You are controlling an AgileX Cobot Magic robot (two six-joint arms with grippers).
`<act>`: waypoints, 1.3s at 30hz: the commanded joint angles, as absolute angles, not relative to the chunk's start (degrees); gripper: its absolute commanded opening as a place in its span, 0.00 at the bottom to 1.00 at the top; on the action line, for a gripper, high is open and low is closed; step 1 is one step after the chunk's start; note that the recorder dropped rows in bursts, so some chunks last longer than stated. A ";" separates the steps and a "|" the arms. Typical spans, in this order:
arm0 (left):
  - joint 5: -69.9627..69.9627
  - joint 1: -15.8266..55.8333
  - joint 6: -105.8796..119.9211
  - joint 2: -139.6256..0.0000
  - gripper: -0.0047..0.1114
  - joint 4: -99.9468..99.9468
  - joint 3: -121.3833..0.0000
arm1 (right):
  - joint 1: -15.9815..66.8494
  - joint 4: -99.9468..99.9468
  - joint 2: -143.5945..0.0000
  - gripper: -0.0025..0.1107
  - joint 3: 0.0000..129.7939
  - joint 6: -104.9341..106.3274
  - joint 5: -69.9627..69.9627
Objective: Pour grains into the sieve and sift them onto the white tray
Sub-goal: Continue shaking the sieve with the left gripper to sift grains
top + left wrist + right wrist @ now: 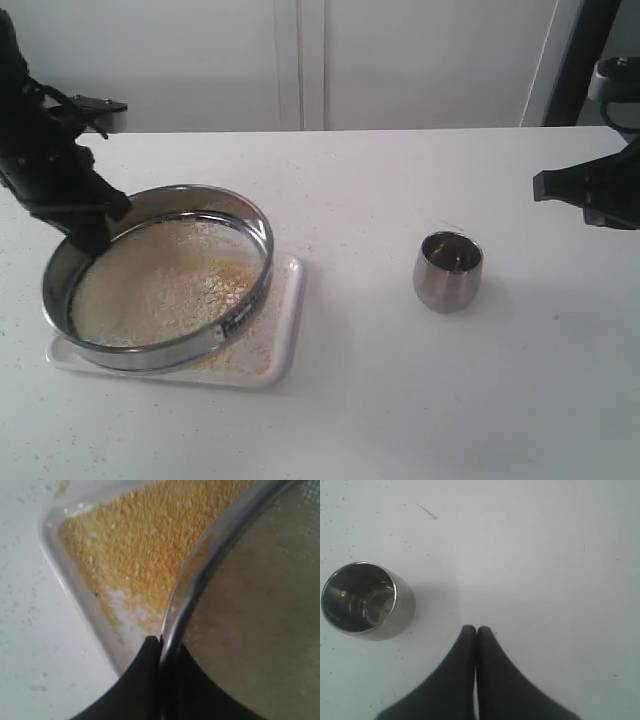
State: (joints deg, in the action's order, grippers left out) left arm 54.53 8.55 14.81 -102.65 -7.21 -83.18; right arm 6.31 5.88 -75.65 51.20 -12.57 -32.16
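Note:
The sieve (160,280), round with a steel rim, sits tilted over the white tray (285,330), its right side raised. Pale coarse grains (150,290) lie on its mesh. Fine golden grains (135,545) cover the white tray (55,565) below. My left gripper (95,232) is shut on the sieve's rim (185,605), one finger outside the rim and one inside. My right gripper (476,629) is shut on nothing and hovers over bare table to the right of the steel cup.
A small steel cup (448,270) stands upright on the table right of the tray; it looks empty (360,597). A few golden granules lie scattered on the table around the tray. The table's far edge meets a white wall.

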 commanded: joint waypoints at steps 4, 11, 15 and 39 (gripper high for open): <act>52.59 2.40 16.98 -100.16 0.04 -20.97 -81.75 | 6.07 6.00 -75.54 0.02 51.32 -12.72 -31.60; 56.18 8.16 14.91 -101.16 0.04 -4.02 -81.31 | 6.07 6.00 -75.54 0.02 51.32 -12.72 -31.54; 55.92 -3.96 15.53 -98.61 0.04 -13.31 -82.01 | 6.07 6.00 -75.54 0.02 51.32 -12.72 -32.08; 51.63 11.46 13.08 -97.41 0.04 -0.48 -77.95 | 6.07 6.00 -75.54 0.02 51.32 -12.72 -31.53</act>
State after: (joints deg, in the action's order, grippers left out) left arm 49.35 11.53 15.94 -98.63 -6.98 -77.69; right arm 6.31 5.89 -75.65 51.20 -12.66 -32.27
